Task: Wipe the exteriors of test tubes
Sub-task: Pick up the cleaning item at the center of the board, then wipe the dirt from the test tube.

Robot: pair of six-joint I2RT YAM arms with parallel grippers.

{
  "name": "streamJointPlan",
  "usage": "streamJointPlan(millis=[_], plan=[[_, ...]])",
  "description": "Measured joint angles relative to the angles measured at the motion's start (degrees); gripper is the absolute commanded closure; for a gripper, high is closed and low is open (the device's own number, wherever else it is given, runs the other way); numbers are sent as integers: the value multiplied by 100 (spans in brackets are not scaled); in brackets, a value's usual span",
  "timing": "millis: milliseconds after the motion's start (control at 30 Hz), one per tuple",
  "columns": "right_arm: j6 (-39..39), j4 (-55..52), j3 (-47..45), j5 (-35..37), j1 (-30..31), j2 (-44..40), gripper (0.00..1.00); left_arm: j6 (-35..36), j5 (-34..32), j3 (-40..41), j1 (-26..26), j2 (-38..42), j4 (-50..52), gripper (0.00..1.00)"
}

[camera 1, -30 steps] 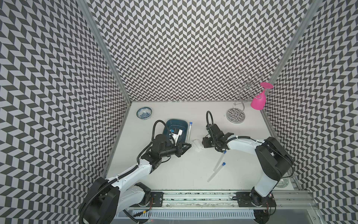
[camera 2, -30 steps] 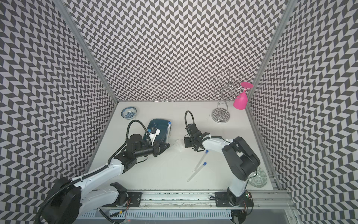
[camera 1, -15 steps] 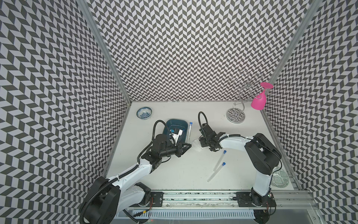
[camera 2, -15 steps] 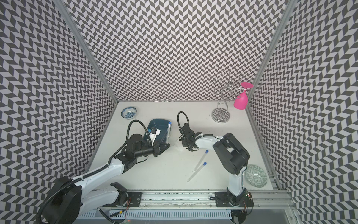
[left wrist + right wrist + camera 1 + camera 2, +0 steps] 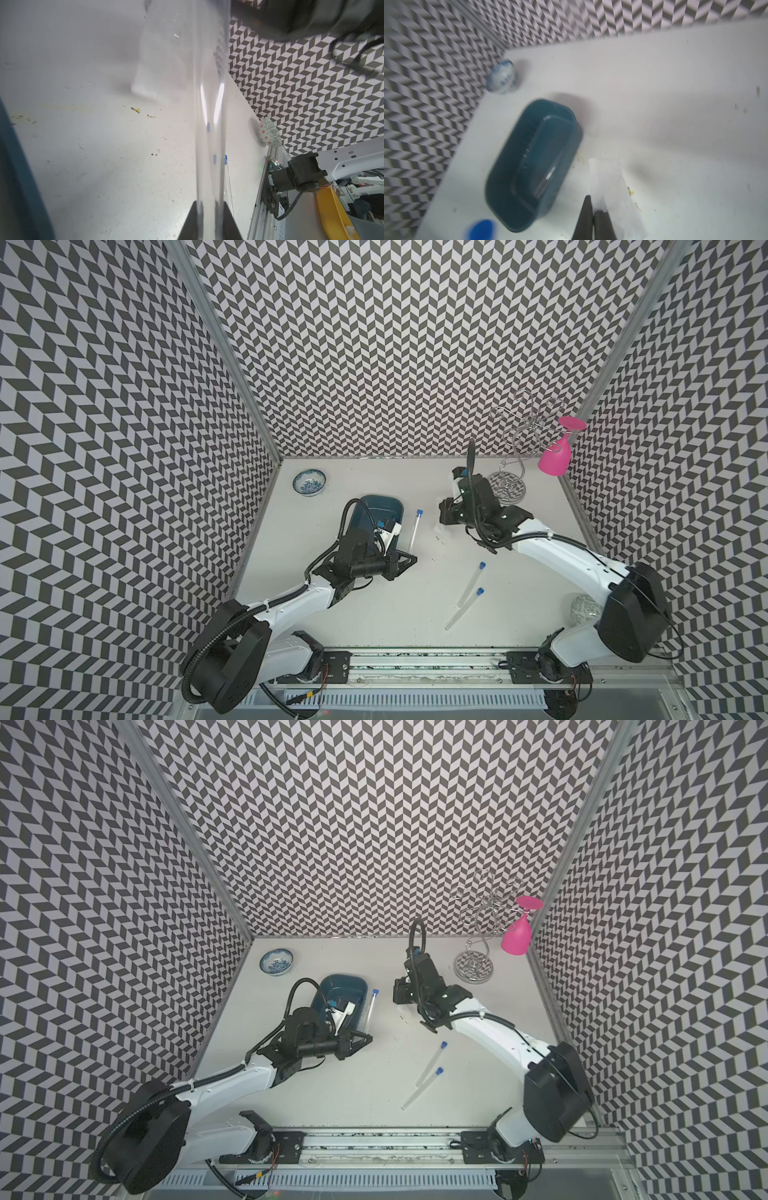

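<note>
My left gripper (image 5: 409, 561) (image 5: 209, 202) is shut on the lower end of a clear test tube (image 5: 414, 531) (image 5: 209, 124). That tube points toward the back wall, its blue cap (image 5: 419, 512) beside the tub. My right gripper (image 5: 444, 516) (image 5: 594, 204) hovers right of the tub, shut on a thin white translucent wipe sheet (image 5: 607, 176) that hangs from its tips. Two more test tubes (image 5: 471, 584) (image 5: 462, 610) (image 5: 432, 1061) lie loose on the table toward the front, between the arms.
A dark teal tub (image 5: 376, 508) (image 5: 533, 166) sits under the left wrist. A blue-and-white bowl (image 5: 309, 482) stands at the back left. A wire rack (image 5: 508, 485) holding a pink glass (image 5: 555, 458) is at the back right, and a patterned bowl (image 5: 579, 610) at the front right.
The right gripper has shut on the wipe and lifted it off the table, moving up and toward the back. The left arm and its tube have moved slightly down and to the right.
</note>
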State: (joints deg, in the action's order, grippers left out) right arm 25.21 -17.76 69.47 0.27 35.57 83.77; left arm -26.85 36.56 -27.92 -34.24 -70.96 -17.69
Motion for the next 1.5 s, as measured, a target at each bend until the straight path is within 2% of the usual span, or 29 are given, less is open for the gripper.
streamJointPlan(millis=[100,333,633,967,1300,1500], plan=[[157,205,267,-251,-7,-232,100,0,0,-138,-269,-177,-50,83],[595,487,463,-835,13,-157,100,-70,4,-374,-791,-570,-278,83],[1318,861,-177,-1292,267,-452,100,-487,7,-457,-874,-942,-857,83],[2022,1051,-1786,-966,380,-2024,100,-885,-101,-566,-800,-1185,-1390,83],[2159,1032,-2446,-378,380,-2297,100,-905,-92,-566,-713,-1134,-1412,82],[2103,1056,-2498,-385,380,-2155,94,-769,-90,-566,-686,-809,-1178,81]])
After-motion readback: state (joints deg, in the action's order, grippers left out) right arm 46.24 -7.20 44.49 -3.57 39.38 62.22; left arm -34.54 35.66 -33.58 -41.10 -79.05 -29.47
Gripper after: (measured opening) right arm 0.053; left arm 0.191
